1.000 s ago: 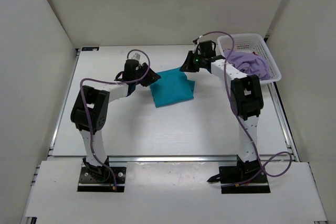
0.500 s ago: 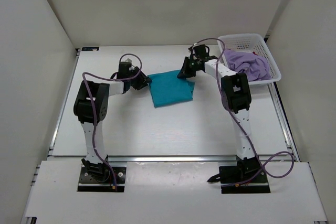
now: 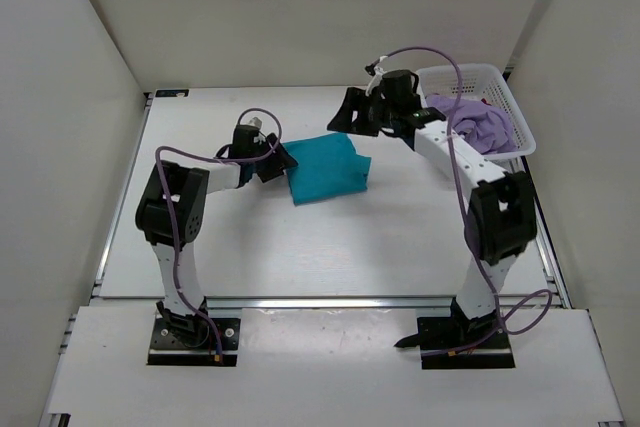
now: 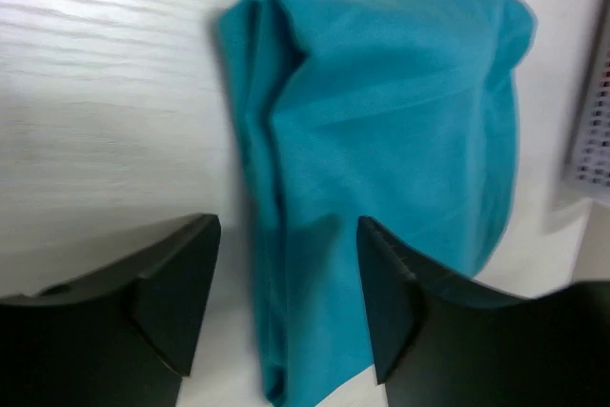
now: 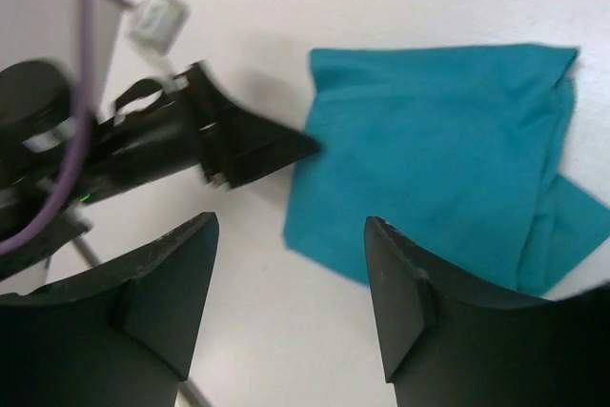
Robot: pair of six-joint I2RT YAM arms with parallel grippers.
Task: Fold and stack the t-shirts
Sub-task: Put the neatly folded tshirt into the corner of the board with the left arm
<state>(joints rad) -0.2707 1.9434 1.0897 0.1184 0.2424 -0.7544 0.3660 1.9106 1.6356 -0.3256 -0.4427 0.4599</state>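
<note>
A teal t-shirt (image 3: 330, 167) lies folded on the white table, seen close up as the teal t-shirt (image 4: 391, 131) and teal t-shirt (image 5: 438, 159) in the wrist views. My left gripper (image 3: 283, 159) is at its left edge, low over the table. It stands open, and the shirt's folded edge runs between the spread fingers (image 4: 181, 293) without being pinched. My right gripper (image 3: 343, 119) hovers open above the shirt's far side with nothing in it. A lavender t-shirt (image 3: 475, 122) is heaped in the basket. No red t-shirt shows.
The white mesh basket (image 3: 470, 71) stands at the back right, and its wall (image 4: 596, 121) shows at the right edge of the left wrist view. White walls close in the table on three sides. The left gripper (image 5: 229, 145) shows in the right wrist view.
The right gripper has let go of the teal shirt, opened wide and lifted back from it. The left gripper has opened further at the shirt's left edge. The shirt now lies flat.
</note>
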